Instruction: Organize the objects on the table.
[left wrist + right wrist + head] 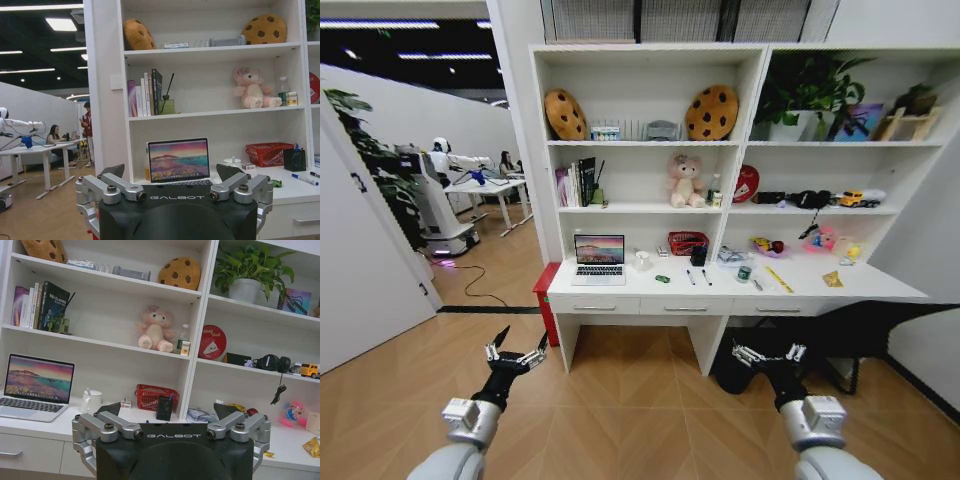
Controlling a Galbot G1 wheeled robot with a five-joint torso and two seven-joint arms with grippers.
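Observation:
The long white table point(880, 288) stands a few steps ahead, joined to tall shelving. On it sit an open silver laptop point(599, 260), a tiny green toy car point(662, 279), two slim white pens point(691, 277) and a small green-topped container point(744, 273). My left gripper point(516, 350) and right gripper point(769, 352) hang open over the wooden floor, well short of the table and holding nothing. The left wrist view looks past the left gripper point(171, 172) to the laptop point(179, 161), the car point(276, 183) and a pen point(305, 179). The right gripper point(170, 410) faces the black pen holder.
A white mug point(642, 260), red basket point(687, 242), black pen holder point(699, 256) and yellow ruler point(779, 279) also lie on the table. A red bin point(546, 290) stands at its left end, a dark bag point(735, 365) below it. A white door point(360, 260) is at left.

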